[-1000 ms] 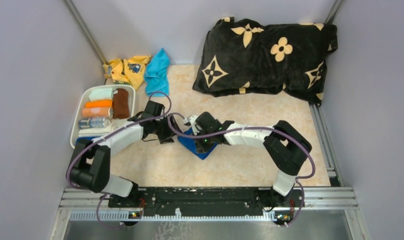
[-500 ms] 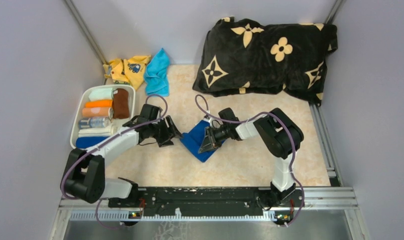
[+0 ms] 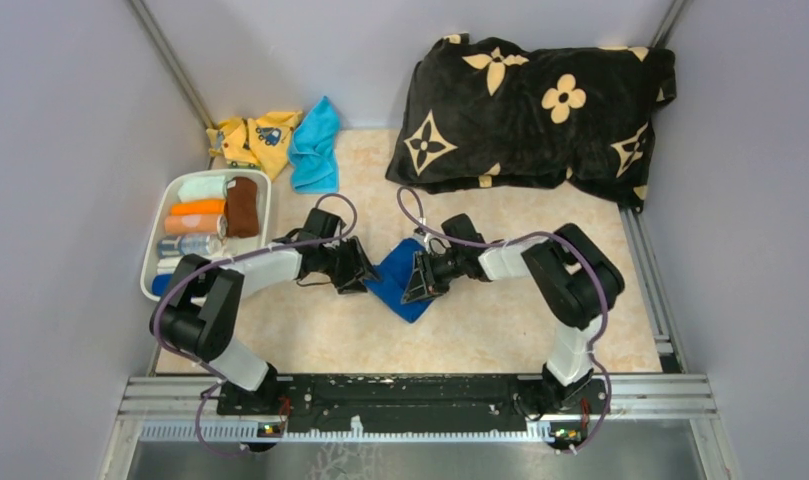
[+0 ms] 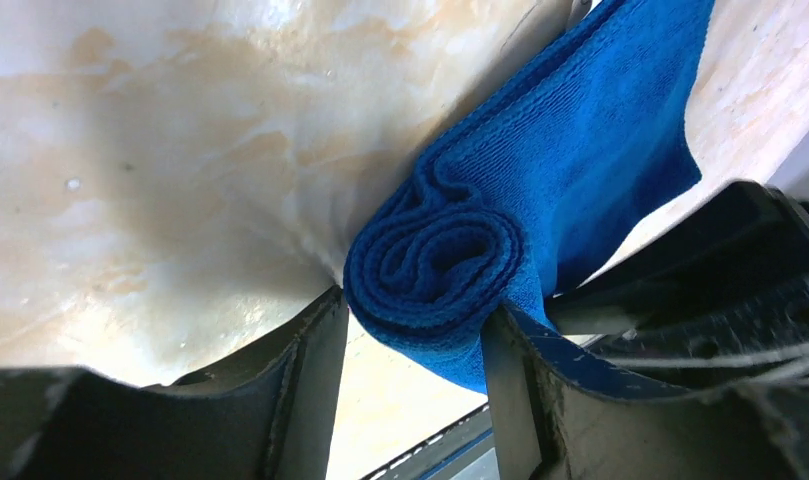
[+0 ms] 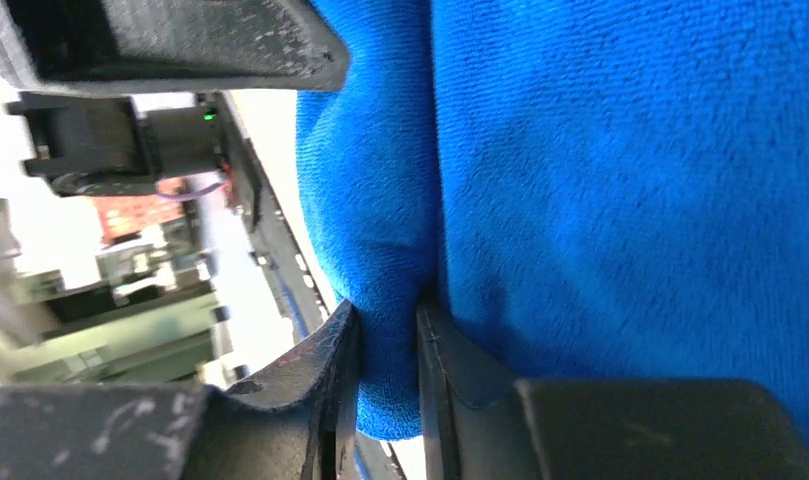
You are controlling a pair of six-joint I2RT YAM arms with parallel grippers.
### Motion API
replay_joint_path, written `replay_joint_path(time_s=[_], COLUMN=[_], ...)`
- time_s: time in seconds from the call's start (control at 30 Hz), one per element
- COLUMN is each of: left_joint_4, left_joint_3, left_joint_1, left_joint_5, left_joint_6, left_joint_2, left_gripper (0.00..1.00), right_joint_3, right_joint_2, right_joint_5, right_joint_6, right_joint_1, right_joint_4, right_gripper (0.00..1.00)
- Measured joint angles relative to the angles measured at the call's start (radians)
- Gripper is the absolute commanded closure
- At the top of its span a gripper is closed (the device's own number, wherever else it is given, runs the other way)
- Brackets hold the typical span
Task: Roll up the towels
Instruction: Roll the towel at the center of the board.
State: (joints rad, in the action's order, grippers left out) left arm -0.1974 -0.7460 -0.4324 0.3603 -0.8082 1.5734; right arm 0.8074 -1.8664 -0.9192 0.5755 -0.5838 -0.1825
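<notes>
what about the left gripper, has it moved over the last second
Yes. The left gripper has shifted to the right in the top view, away from the white bin and up against the dark blue towel.

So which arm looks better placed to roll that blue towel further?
Probably the left arm: the rolled end of the blue towel sits between its jaws, ready to turn onward. The right arm only pinches a fold.

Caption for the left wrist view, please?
Left gripper clasps the rolled end of the blue towel on the marbled table.
</notes>
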Motion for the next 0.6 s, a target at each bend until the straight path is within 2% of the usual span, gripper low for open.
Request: replay_joint_path(time_s=[0.13, 0.17, 0.23, 0.43, 0.6], left_joint_4=[0.019, 0.020, 0.022, 0.023, 0.023], left_joint_3=[-0.011, -0.013, -0.013, -0.019, -0.022], left_joint_1=[0.000, 0.000, 0.000, 0.000, 0.000], left_joint_5=[0.012, 0.014, 0.018, 0.022, 0.023], left_joint_6=[-0.011, -0.012, -0.014, -0.019, -0.021], left_joint_2=[0.026, 0.029, 0.032, 0.040, 0.043], left_gripper=[0.44, 0.44, 0.44, 0.43, 0.43], right_joint_3=[0.020, 0.030, 0.044, 0.080, 0.120], right_joint_2=[0.146, 0.192, 0.269, 0.408, 0.385], right_joint_5=[0.202, 0.274, 0.393, 0.746, 0.971], right_joint_6=[-0.111, -0.142, -0.190, -0.315, -0.402], right_joint_1=[-0.045, -0.067, -0.113, -0.300, -0.470], right_joint_4=[0.176, 0.223, 0.285, 0.393, 0.441], right_gripper=[0.60, 0.51, 0.46, 0.43, 0.43])
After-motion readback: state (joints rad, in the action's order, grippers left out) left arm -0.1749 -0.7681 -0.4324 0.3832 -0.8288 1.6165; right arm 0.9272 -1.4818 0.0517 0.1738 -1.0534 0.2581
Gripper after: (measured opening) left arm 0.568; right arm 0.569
